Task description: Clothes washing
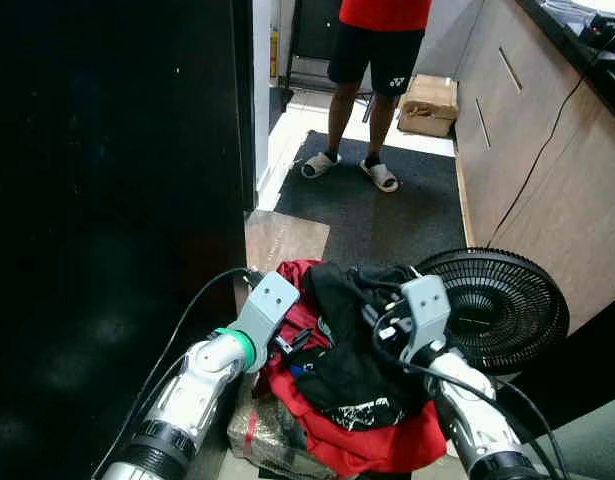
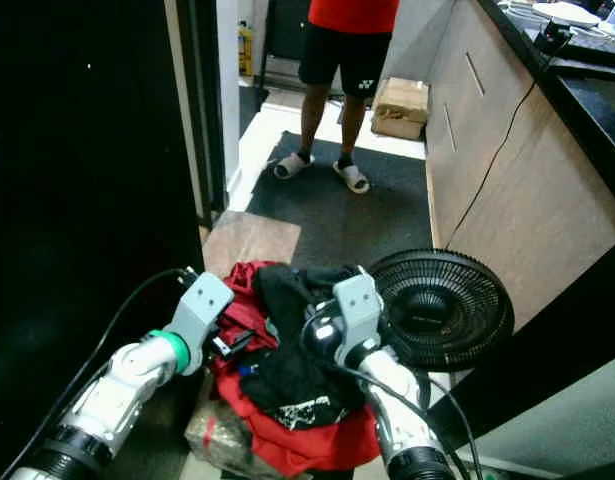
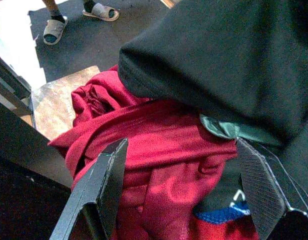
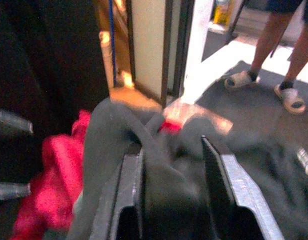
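home kitchen | wood cabinets [image 1: 547, 190], dark counter [image 1: 577, 50] (cord hanging), floor mat [image 1: 387, 215]

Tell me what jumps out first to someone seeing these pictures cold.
The heap of clothes held between the two arms at the bottom of the head views: a red garment under a black garment, with the left gripper open around the red cloth and the right gripper pressed into the black one. Just right of it stands a black fan, and beyond, a person in slippers stands on a dark mat.
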Available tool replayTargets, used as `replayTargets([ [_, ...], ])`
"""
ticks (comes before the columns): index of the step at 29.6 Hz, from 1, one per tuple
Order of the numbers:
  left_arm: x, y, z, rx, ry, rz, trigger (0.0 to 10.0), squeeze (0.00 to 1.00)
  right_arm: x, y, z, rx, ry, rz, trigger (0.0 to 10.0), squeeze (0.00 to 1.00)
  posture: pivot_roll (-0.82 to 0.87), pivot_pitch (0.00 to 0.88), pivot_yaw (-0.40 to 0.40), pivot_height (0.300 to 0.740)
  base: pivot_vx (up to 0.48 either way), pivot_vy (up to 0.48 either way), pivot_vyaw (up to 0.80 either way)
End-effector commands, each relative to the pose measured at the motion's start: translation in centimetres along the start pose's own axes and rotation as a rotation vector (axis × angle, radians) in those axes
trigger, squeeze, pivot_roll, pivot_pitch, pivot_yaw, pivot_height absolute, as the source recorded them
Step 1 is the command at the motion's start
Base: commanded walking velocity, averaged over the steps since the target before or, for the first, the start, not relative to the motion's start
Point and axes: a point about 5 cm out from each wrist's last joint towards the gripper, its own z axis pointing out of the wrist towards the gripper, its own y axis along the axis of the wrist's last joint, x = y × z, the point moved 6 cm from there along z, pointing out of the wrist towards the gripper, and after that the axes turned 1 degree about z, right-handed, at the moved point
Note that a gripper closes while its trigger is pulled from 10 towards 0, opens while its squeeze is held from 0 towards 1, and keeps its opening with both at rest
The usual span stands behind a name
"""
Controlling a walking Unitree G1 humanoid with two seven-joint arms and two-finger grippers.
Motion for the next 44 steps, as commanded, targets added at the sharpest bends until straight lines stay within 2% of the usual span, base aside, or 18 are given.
replayTargets([
  [1, -0.6, -0.4, 0.1, 0.011, -0.021, -0.002, 10.0, 0.0, -0.3, 1.4, -0.1, -0.056, -0.018, 0.025, 0.0, 0.0, 0.06, 0.075, 0.006, 0.74, 0.0, 0.0, 0.0],
  [8, -0.6, -0.3, 0.2, 0.011, -0.022, -0.002, 10.0, 0.0, -0.3, 2.2, 0.0, -0.081, -0.019, 0.026, 0.0, 0.0, 0.06, 0.075, 0.007, 0.74, 0.0, 0.0, 0.0],
  [9, -0.6, -0.3, 0.2, 0.012, -0.022, -0.002, 10.0, 0.0, -0.2, 3.5, 0.4, -0.121, -0.015, 0.026, 0.0, 0.0, 0.06, 0.074, 0.009, 0.74, 0.0, 0.0, 0.0],
  [11, -0.6, -0.3, 0.2, 0.012, -0.022, -0.002, 10.0, 0.0, -0.2, 3.5, 0.4, -0.121, -0.015, 0.026, 0.0, 0.0, 0.06, 0.074, 0.009, 0.74, 0.0, 0.0, 0.0],
  [12, -0.6, -0.3, 0.2, 0.012, -0.023, -0.002, 10.0, 0.0, -0.1, 4.7, 0.8, -0.15, -0.003, 0.029, 0.0, 0.0, 0.06, 0.074, 0.008, 0.74, 0.0, 0.0, 0.0],
  [16, -0.6, -0.3, 0.2, 0.011, -0.023, -0.002, 10.0, 0.0, 0.2, 4.7, 1.1, -0.135, 0.01, 0.018, 0.0, 0.0, 0.06, 0.075, 0.005, 0.74, 0.0, 0.0, 0.0],
  [17, -0.6, -0.2, 0.2, 0.01, -0.02, -0.003, 10.0, 0.0, 0.3, 3.7, 1.2, -0.09, 0.016, -0.021, 10.0, 0.0, 0.06, 0.076, 0.0, 0.74, 0.0, 0.0, 0.0],
  [18, -0.6, -0.2, 0.2, 0.01, -0.02, -0.003, 10.0, 0.0, 0.3, 3.7, 1.2, -0.09, 0.016, -0.021, 10.0, 0.0, 0.06, 0.076, 0.0, 0.74, 0.0, 0.0, 0.0],
  [19, -0.5, -0.3, 0.2, 0.011, -0.017, -0.005, 10.0, 0.0, 0.2, 2.0, 0.8, -0.025, 0.007, -0.055, 10.0, 0.0, 0.07, 0.079, -0.005, 0.74, 0.0, 0.0, 0.0],
  [20, -0.5, -0.3, 0.2, 0.011, -0.017, -0.005, 10.0, 0.0, 0.2, 2.0, 0.8, -0.025, 0.007, -0.055, 10.0, 0.0, 0.07, 0.079, -0.005, 0.74, 0.0, 0.0, 0.0],
  [21, -0.5, -0.4, 0.1, 0.012, -0.014, -0.006, 10.0, 0.0, 0.0, 0.5, 0.4, 0.034, 0.002, -0.075, 10.0, 1.0, 0.07, 0.08, -0.006, 0.74, 0.0, 0.0, 0.0],
  [27, -0.5, -0.6, -0.1, 0.016, -0.011, -0.006, 10.0, 0.0, 0.6, -0.9, -0.5, 0.104, 0.059, -0.077, 10.0, 1.0, 0.07, 0.081, -0.006, 0.74, 0.0, 0.0, 0.0],
  [41, -0.8, -0.5, 0.1, 0.014, -0.019, -0.006, 10.0, 0.0, 1.1, -0.5, -1.5, 0.117, 0.132, -0.063, 10.0, 1.0, 0.06, 0.083, -0.005, 0.74, 0.0, 0.0, 0.0],
  [43, -0.9, -0.5, 0.1, 0.015, -0.02, -0.007, 10.0, 0.0, 1.3, -0.9, -1.7, 0.134, 0.151, -0.054, 10.0, 1.0, 0.06, 0.083, -0.005, 0.74, 0.0, 0.0, 0.0],
  [44, -0.9, -0.6, 0.1, 0.015, -0.021, -0.006, 10.0, 0.0, 1.9, -1.8, -2.1, 0.175, 0.186, -0.043, 10.0, 1.0, 0.06, 0.081, -0.006, 0.74, 0.0, 0.0, 0.0],
])
